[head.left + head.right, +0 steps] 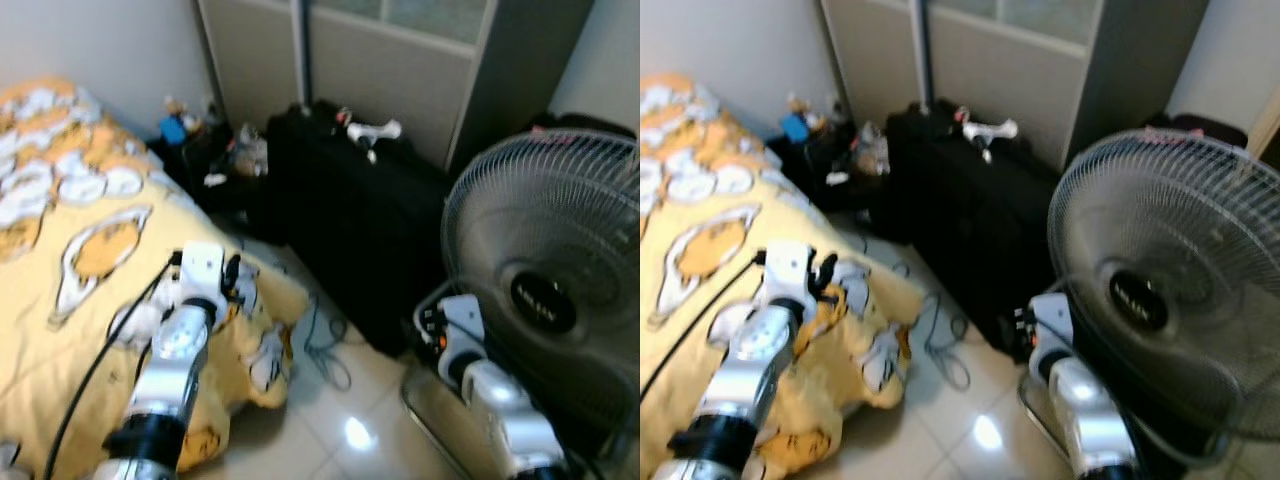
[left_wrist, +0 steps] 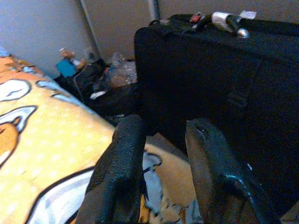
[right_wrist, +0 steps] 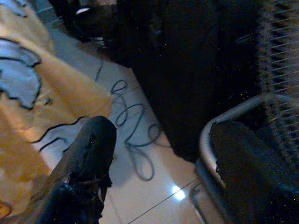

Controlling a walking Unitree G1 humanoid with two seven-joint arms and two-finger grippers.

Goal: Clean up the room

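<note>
Looks like it's scouting for clutter: left gripper (image 2: 163, 177) and right gripper (image 3: 163, 172) both spread, empty; that loose cable (image 3: 135, 135) on the floor seems next.

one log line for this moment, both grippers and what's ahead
left gripper: open, over yellow blanket | right gripper: open, above cable on floor | ahead: black suitcase, fan

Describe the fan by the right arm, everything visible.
The fan is a grey floor fan with a round wire cage, dark blades behind it and a black hub bearing a small logo. It stands upright on the tiled floor, facing the camera, beside the black suitcase. The right gripper hangs just before its lower edge.
</note>
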